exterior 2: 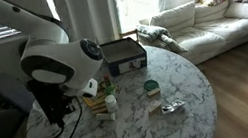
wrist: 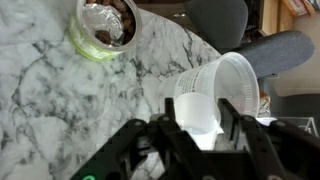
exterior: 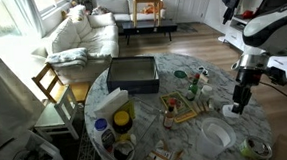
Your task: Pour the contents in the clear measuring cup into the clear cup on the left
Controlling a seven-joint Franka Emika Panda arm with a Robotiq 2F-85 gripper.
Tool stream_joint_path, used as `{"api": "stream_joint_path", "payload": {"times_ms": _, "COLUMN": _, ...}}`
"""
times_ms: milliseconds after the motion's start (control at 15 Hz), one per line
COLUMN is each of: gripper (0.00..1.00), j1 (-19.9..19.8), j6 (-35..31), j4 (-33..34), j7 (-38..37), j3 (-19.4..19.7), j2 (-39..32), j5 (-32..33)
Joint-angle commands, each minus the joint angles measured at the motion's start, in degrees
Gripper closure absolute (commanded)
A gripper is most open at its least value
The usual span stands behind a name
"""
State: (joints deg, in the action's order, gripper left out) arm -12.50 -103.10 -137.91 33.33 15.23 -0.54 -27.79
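Marble table, end effector clamped on small white cup, green-rimmed bowl well apart, markings unreadable

You work over a round white marble table. On the table, close to its rim, sits a dark flat square box. Also on the table, near its edge in the wrist view, stands a round green-rimmed container of brown pieces. Beside the table you see a light wooden chair. Well beyond the table is a white cushioned sofa.
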Motion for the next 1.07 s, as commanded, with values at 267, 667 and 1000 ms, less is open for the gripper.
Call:
{"api": "stream_joint_path", "payload": {"times_ms": 267, "gripper": 0.53, "j1": -1.4, "j6": 0.1, "j4": 1.4, "j7": -8.1, "j3": -1.1, "j2": -6.3, "j5": 0.1}}
{"api": "stream_joint_path", "payload": {"times_ms": 667, "gripper": 0.78, "j1": -1.4, "j6": -3.6, "j4": 1.4, "j7": -12.1, "j3": -1.7, "j2": -9.0, "j5": -1.7}}
{"api": "stream_joint_path", "payload": {"times_ms": 1000, "gripper": 0.78, "j1": -2.6, "j6": -5.7, "j4": 3.0, "j7": -22.6, "j3": -1.2, "j2": -13.4, "j5": -8.1}}
